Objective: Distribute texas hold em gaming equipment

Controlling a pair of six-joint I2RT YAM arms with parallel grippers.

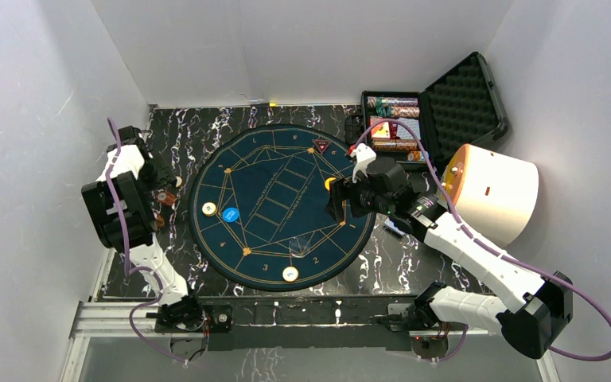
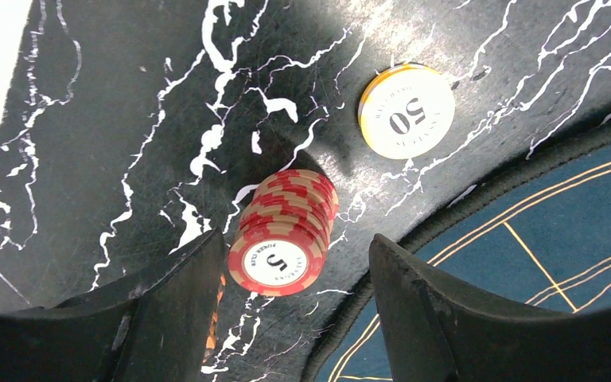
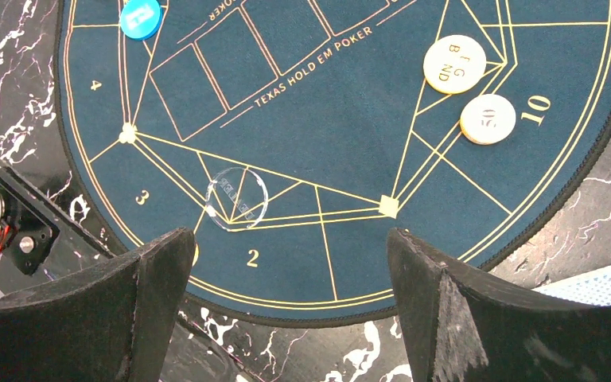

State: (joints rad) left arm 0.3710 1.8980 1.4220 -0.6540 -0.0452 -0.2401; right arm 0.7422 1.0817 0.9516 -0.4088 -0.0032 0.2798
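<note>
A stack of red-and-cream poker chips (image 2: 282, 235) stands on the black marble table, just off the round blue poker mat (image 1: 270, 171). My left gripper (image 2: 296, 240) is open around it: the stack sits close to the left finger and a gap separates it from the right one. A cream "50" chip (image 2: 406, 111) lies flat beyond the stack. My right gripper (image 3: 286, 235) is open and empty above the mat's right side. On the mat lie a blue disc (image 3: 140, 17), a cream blind button (image 3: 454, 64), a cream "50" chip (image 3: 487, 118) and a clear disc (image 3: 237, 198).
An open black chip case (image 1: 398, 127) with rows of chips stands at the back right. A big white cylinder with an orange end (image 1: 493, 191) lies right of the mat. A blue-patterned card (image 3: 597, 282) lies on the table at the right. White walls close in the sides.
</note>
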